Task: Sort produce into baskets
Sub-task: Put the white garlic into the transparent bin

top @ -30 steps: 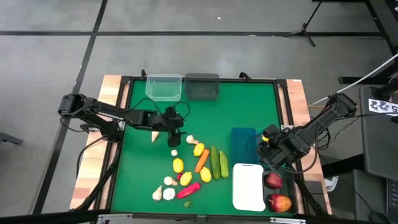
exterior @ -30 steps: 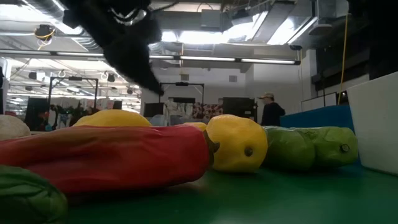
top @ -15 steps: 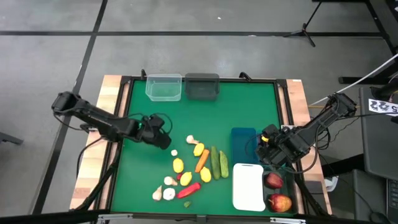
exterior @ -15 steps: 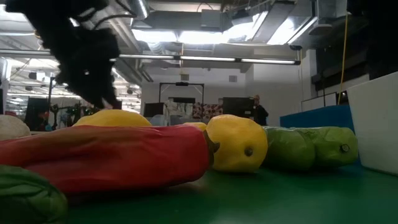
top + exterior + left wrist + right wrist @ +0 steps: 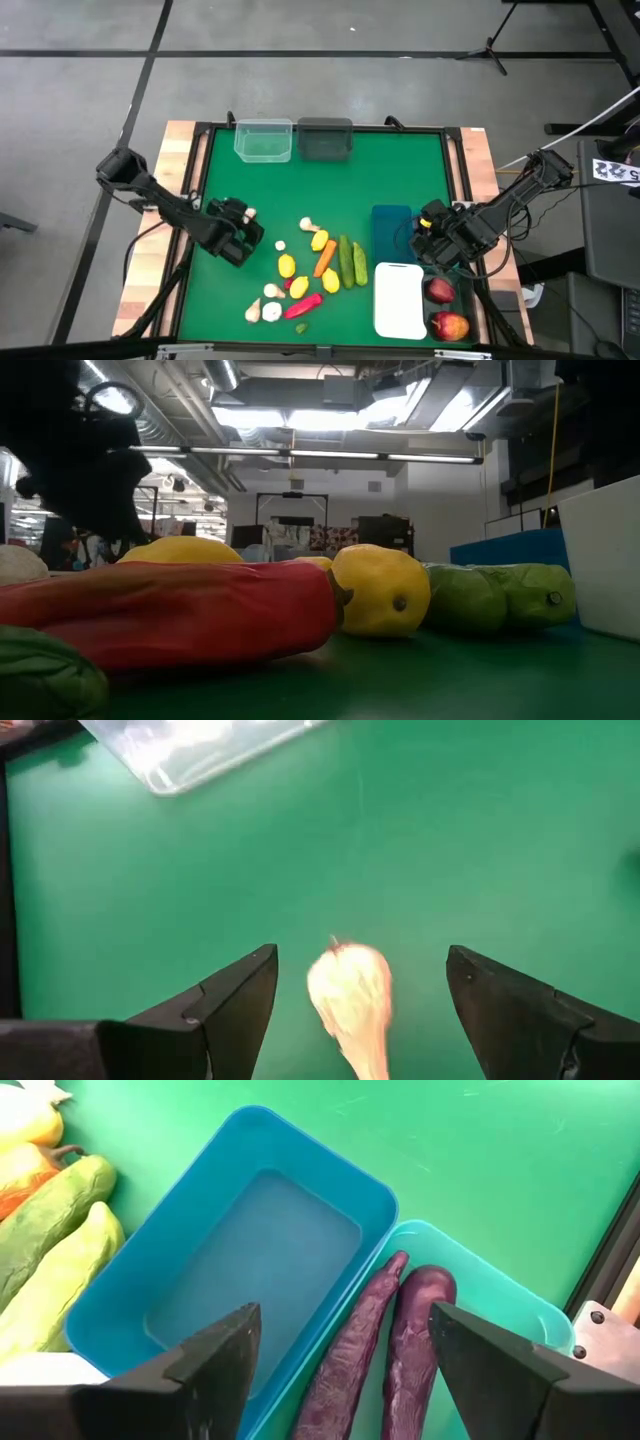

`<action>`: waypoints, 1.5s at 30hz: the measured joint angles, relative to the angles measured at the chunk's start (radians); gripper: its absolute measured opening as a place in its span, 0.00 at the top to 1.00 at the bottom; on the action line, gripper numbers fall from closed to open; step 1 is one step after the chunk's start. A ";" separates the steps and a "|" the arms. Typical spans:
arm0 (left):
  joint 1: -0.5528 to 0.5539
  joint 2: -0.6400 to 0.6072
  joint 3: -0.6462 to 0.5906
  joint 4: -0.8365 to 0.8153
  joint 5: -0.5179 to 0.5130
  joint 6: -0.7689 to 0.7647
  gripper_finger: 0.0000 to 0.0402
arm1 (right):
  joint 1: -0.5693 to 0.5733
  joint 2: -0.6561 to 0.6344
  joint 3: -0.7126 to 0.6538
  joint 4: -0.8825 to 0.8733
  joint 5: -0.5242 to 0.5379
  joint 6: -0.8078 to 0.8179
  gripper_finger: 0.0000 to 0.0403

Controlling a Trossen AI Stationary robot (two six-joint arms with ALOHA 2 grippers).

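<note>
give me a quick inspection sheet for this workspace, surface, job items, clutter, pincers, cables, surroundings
surface: green mat in a dark frame on a wooden table.
job's things: loose produce pile mid-mat, lemons, two cucumbers, carrot, red pepper; clear basket and dark grey basket at the far edge; blue basket bare inside; two purple pieces in the basket beside it; white basket; two apples.
clutter: nothing seen.
pincers: left pincer open, a pale garlic bulb between its fingers; right pincer open above the blue basket.
cables: white cable right of the table.
surroundings: grey floor, stand legs, lit hall behind.
</note>
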 joint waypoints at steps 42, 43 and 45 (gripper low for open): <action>0.076 -0.072 0.001 0.113 -0.209 -0.021 0.83 | 0.000 0.000 0.000 0.022 0.075 -0.059 0.28; 0.109 -0.121 0.001 0.116 -0.229 0.030 0.83 | 0.000 0.000 0.000 0.022 0.086 -0.059 0.28; 0.185 -0.220 0.001 0.135 -0.256 0.164 0.83 | -0.001 0.000 0.000 0.022 0.112 -0.060 0.28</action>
